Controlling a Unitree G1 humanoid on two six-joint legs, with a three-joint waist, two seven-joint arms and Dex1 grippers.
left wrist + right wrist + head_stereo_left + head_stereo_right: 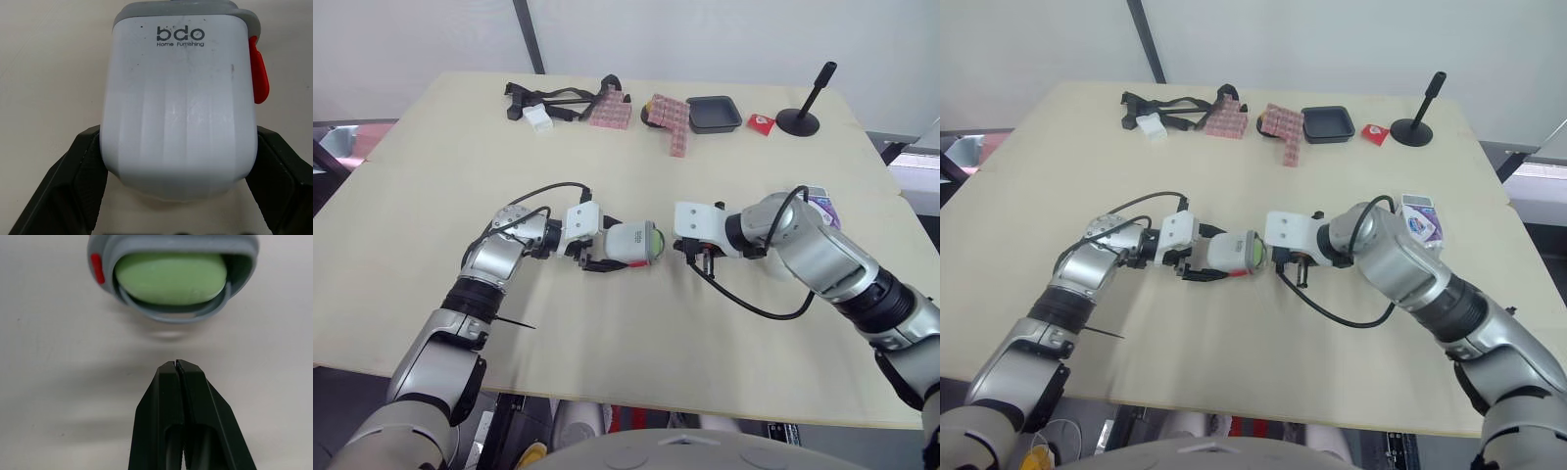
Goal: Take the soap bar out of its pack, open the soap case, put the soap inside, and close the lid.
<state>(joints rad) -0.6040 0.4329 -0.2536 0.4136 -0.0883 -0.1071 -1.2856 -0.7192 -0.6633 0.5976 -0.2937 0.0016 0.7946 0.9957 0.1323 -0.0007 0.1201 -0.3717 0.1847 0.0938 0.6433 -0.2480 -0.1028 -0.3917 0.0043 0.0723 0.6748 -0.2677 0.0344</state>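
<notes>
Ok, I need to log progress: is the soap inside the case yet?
Inside. The green soap bar shows within the soap case's open end, with the left gripper clamped on the case.

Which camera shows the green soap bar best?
The right wrist view: it looks straight into the open white plastic soap case, where the pale green oval soap bar sits. The eye views catch just its green end; the left wrist view faces the case's white back.

One soap case (178,98), one soap bar (170,278)
</notes>
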